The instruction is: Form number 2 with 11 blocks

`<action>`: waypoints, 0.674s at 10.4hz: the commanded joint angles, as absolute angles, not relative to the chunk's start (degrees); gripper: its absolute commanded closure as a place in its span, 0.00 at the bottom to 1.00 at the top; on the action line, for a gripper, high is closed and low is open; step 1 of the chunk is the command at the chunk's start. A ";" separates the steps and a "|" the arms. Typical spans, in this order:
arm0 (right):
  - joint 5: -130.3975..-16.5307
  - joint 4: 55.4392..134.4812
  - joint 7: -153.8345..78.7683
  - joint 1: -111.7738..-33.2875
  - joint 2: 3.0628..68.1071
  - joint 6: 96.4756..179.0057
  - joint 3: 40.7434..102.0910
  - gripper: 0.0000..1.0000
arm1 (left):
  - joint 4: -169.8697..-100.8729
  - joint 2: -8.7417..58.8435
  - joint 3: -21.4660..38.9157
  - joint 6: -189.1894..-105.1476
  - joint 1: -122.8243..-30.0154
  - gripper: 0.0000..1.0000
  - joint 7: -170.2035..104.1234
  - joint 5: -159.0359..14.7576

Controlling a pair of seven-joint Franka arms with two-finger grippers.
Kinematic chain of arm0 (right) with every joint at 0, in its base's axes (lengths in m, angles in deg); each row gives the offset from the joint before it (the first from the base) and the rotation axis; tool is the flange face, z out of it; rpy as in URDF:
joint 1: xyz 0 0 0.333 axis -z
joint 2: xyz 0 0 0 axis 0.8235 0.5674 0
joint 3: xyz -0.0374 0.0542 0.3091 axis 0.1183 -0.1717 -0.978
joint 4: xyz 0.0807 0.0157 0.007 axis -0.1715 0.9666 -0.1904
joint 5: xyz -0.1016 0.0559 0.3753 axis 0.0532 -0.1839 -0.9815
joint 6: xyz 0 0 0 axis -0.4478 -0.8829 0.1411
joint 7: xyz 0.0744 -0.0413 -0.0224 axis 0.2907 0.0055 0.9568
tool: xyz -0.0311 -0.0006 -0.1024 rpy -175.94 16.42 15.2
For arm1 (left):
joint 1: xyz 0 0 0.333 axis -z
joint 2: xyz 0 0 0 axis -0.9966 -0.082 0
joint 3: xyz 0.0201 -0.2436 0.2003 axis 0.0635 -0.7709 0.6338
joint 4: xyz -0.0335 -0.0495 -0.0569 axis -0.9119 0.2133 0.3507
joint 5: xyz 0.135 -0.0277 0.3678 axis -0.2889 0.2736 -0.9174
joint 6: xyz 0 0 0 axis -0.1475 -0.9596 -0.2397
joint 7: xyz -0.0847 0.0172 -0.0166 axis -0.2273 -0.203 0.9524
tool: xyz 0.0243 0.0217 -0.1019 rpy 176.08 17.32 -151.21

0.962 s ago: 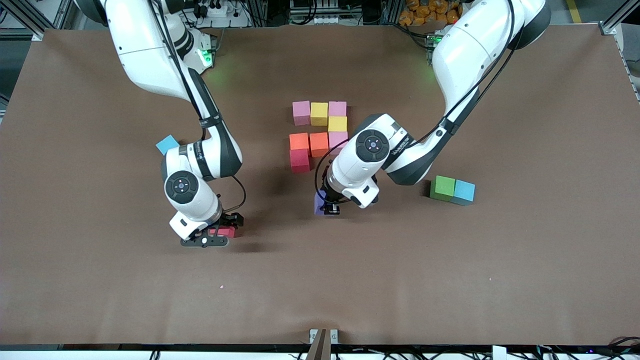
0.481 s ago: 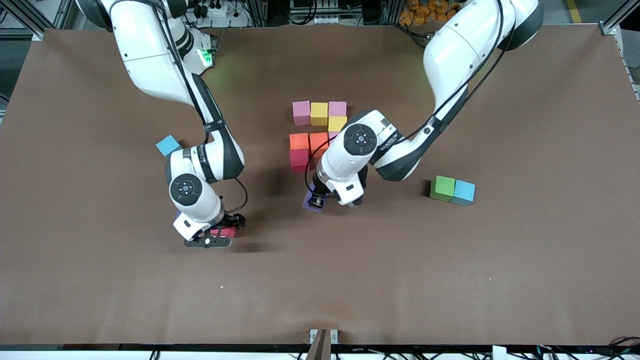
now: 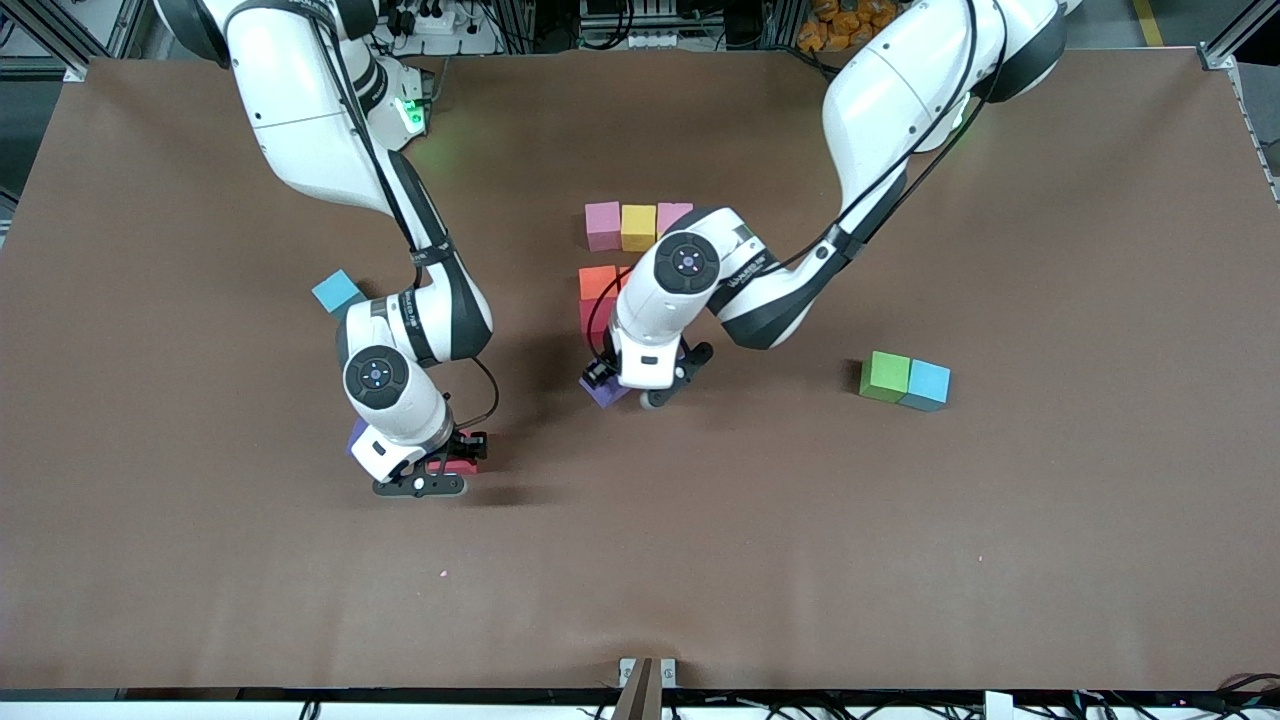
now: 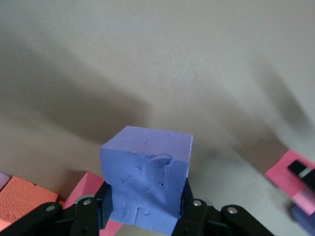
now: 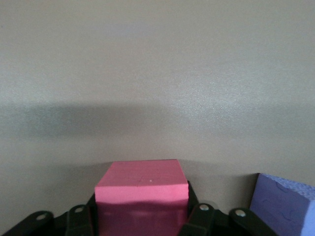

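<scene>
Partly built number 2 [image 3: 628, 262] at mid-counter [image 3: 900, 560]: the pink-yellow-pink top row and orange and red cubes below are visible, the remainder seemingly hidden by the left arm. The left tool [image 3: 600, 380] is clenched on a purple block [image 4: 146, 178], held well above the counter beside the figure's lowest red cube. The right tool [image 3: 452, 462] is closing on a red block [image 5: 142, 195] near a second purple cube [image 5: 283, 205]. The green block [image 3: 886, 376], touching a light-blue cube [image 3: 929, 384], awaits placement; the bottom row remains unbuilt.
</scene>
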State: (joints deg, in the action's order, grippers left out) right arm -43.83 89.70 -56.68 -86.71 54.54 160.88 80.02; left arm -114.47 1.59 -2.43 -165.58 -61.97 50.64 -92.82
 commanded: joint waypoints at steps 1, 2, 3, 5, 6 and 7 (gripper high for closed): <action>-44.70 89.46 -56.19 -86.37 54.22 160.99 79.77 0.52 | -113.27 0.58 -1.69 -164.40 -60.95 0.98 41.93 -91.94; -44.70 89.28 -56.01 -85.93 53.70 160.81 79.68 0.51 | -113.27 0.14 -1.69 -164.13 -61.04 0.98 38.15 -91.77; -44.70 89.02 -55.84 -85.84 52.82 160.72 79.68 0.51 | -113.18 -0.30 -1.69 -164.04 -60.95 0.98 35.85 -91.68; -44.70 88.05 -55.66 -85.23 51.77 158.19 79.68 0.51 | -112.48 -0.57 -1.69 -160.54 -60.77 0.98 30.75 -91.77; -44.70 87.87 -55.66 -84.97 51.32 157.39 79.68 0.51 | -112.39 -0.65 -1.60 -159.91 -60.08 0.97 30.56 -91.77; -44.70 87.61 -55.57 -84.70 50.97 156.86 79.68 0.51 | -112.47 -0.66 -0.99 -159.91 -59.98 0.94 30.56 -91.68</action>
State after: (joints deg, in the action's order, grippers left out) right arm -44.11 87.69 -56.68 -85.92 52.51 158.50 80.40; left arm -114.18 -0.24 -2.09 -161.48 -61.19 32.21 -92.82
